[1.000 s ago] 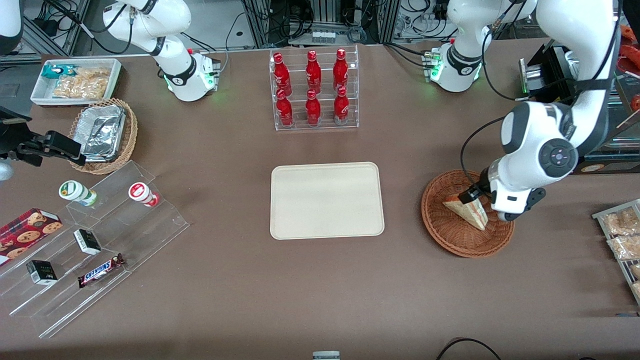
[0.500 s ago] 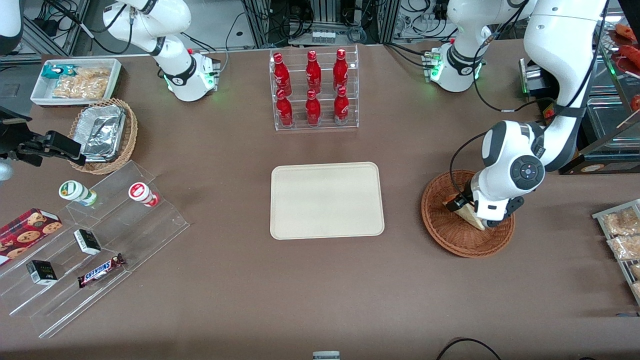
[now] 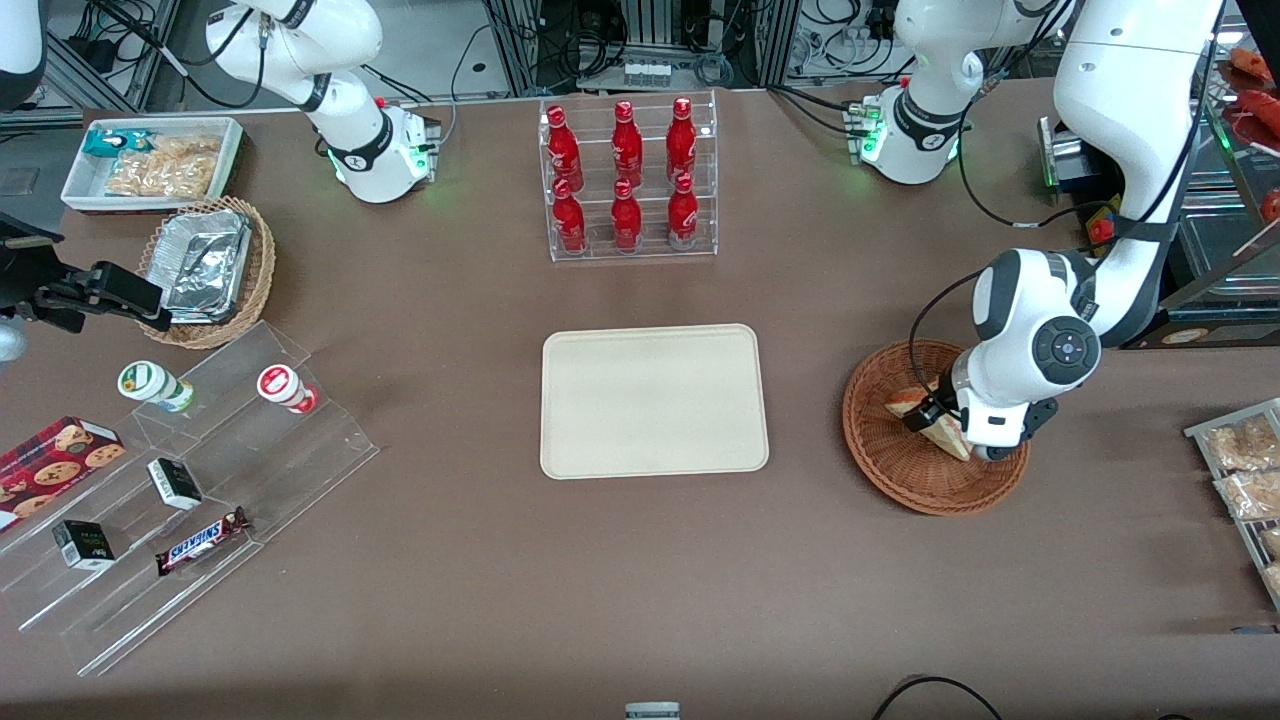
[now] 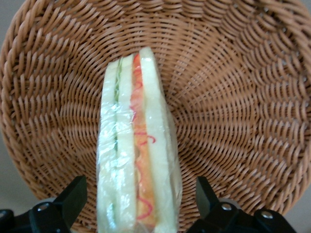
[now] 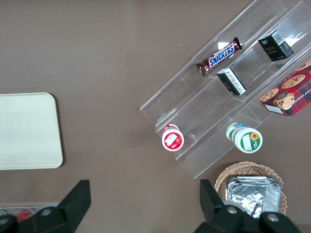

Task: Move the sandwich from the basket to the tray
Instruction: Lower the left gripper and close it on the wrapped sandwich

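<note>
Front view, scanned from the parked arm's end of the worktop toward the working arm's end.

White bin of snack packets at the worktop's edge farthest from the camera. Tan wicker basket with foil containers sits nearer the camera than the bin. Clear stepped display carries two small cups, small boxes and a Snickers bar; a cookie box lies beside it.

Mid-worktop: clear rack of red bottles, six bottles in two rows. Tray lies flat, nearer the camera than the rack, nothing on it.

Toward the working arm's end: basket, round, reddish-brown wicker, well apart from the tray. Sandwich is in the basket, largely covered by the arm's wrist.

Tool is low over the basket. In the wrist view its two fingers stand on either side of the sandwich with a gap showing on each side: released, not touching the bread. The sandwich stands on edge on the basket weave, wrapped in clear film, with red-orange filling and a thin green layer showing between the pale slices.
</note>
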You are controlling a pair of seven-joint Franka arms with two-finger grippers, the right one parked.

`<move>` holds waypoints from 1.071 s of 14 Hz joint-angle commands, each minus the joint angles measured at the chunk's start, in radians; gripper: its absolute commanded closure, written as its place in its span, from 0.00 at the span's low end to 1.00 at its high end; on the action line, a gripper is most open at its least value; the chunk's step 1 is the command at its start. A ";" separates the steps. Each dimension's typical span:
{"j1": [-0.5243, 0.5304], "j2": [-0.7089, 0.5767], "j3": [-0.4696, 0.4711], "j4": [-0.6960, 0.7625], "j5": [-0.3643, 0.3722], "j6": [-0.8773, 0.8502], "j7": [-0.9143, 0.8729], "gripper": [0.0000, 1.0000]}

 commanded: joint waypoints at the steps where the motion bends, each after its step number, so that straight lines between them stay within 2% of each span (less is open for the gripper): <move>1: 0.004 0.015 -0.004 -0.001 0.009 0.037 -0.066 0.52; 2: 0.004 0.013 -0.004 -0.002 0.014 0.040 -0.072 0.75; 3: 0.004 0.013 -0.004 -0.001 0.014 0.039 -0.072 0.85; 5: 0.004 0.007 -0.004 -0.001 0.018 0.037 -0.064 0.93; 12: 0.004 -0.083 -0.014 0.083 0.017 -0.025 0.129 0.96; 13: 0.000 -0.091 -0.037 0.119 0.015 -0.061 0.162 0.95; 15: 0.001 -0.088 -0.140 0.180 0.012 -0.119 0.236 0.93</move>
